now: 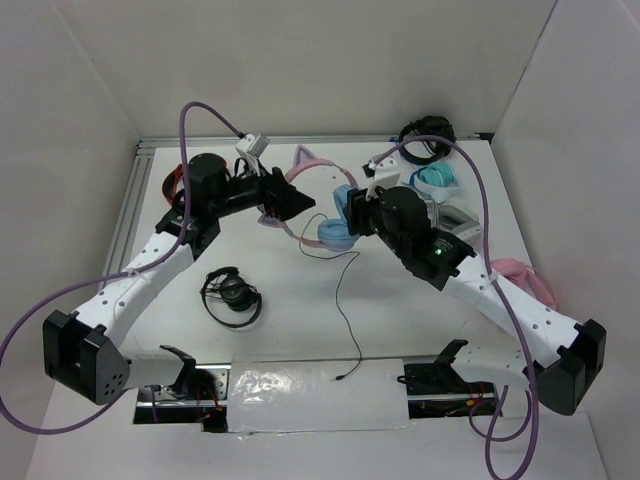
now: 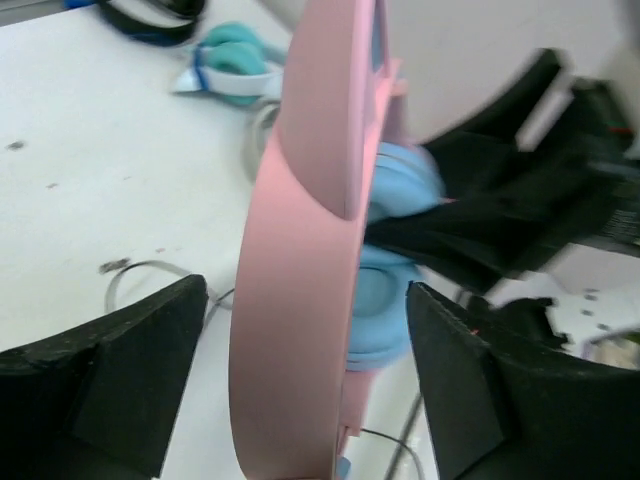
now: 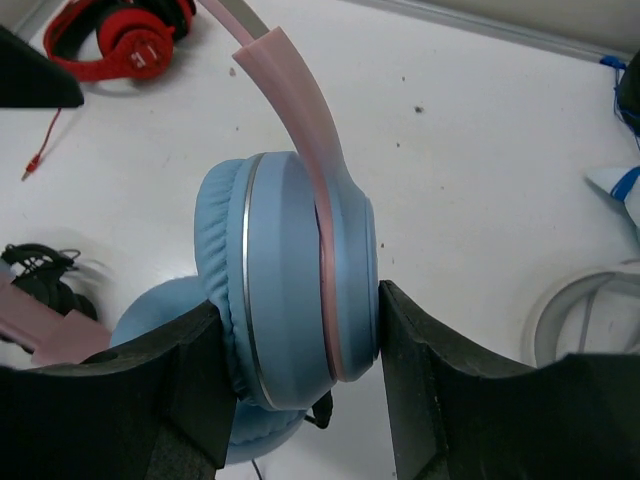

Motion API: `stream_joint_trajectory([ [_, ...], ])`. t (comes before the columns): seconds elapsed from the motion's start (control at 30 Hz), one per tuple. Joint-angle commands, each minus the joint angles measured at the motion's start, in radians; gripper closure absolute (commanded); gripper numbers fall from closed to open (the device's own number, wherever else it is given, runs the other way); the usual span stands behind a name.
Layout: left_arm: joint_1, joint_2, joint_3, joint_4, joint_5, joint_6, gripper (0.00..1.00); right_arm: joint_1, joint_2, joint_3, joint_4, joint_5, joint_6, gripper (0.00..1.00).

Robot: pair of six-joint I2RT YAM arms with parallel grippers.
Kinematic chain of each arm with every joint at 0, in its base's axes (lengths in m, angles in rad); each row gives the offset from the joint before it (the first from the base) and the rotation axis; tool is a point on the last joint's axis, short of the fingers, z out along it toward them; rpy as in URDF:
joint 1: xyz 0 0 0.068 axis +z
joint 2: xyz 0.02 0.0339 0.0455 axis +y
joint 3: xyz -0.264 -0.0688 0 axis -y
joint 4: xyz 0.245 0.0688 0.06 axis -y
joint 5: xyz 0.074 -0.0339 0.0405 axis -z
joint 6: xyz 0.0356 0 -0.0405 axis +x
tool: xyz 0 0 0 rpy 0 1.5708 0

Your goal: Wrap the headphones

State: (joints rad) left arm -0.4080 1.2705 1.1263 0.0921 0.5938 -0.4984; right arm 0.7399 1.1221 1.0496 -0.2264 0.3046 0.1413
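The headphones have a thin pink headband (image 1: 290,222) with a cat ear (image 1: 305,157) and light blue ear cups (image 1: 336,232), and are held up above mid-table. Their black cable (image 1: 337,300) trails toward the front edge. My right gripper (image 3: 300,350) is shut on one blue ear cup (image 3: 285,300); the second cup (image 3: 160,315) hangs in front of it. My left gripper (image 2: 305,370) is open, its jaws astride the pink headband (image 2: 300,300) with a gap on each side. In the top view the left gripper (image 1: 292,205) and the right gripper (image 1: 350,212) face each other across the headphones.
Red-and-black headphones (image 1: 175,185) lie at the back left, small black headphones (image 1: 232,295) at the front left. Black headphones (image 1: 425,135) and teal-white ones (image 1: 440,180) are at the back right, all-pink ones (image 1: 525,280) at the right. A taped patch (image 1: 320,385) marks the front edge.
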Motion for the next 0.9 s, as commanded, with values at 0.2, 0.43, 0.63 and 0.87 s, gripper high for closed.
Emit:
stream_joint_trajectory([
  [0.2,-0.026,0.067,0.046,-0.043,-0.218,0.130,0.58,0.018,-0.096,0.107,-0.146,-0.177,-0.048,1.00],
  [0.43,-0.028,0.026,-0.013,0.032,-0.143,0.136,1.00,-0.057,-0.136,0.139,-0.183,-0.394,0.013,1.00],
  [0.63,-0.029,-0.039,-0.068,0.081,-0.066,0.115,1.00,-0.065,-0.140,0.096,-0.153,-0.311,0.023,1.00],
  [0.87,-0.029,-0.083,-0.057,0.101,0.086,0.028,1.00,-0.060,-0.093,0.046,-0.082,-0.308,-0.015,0.81],
])
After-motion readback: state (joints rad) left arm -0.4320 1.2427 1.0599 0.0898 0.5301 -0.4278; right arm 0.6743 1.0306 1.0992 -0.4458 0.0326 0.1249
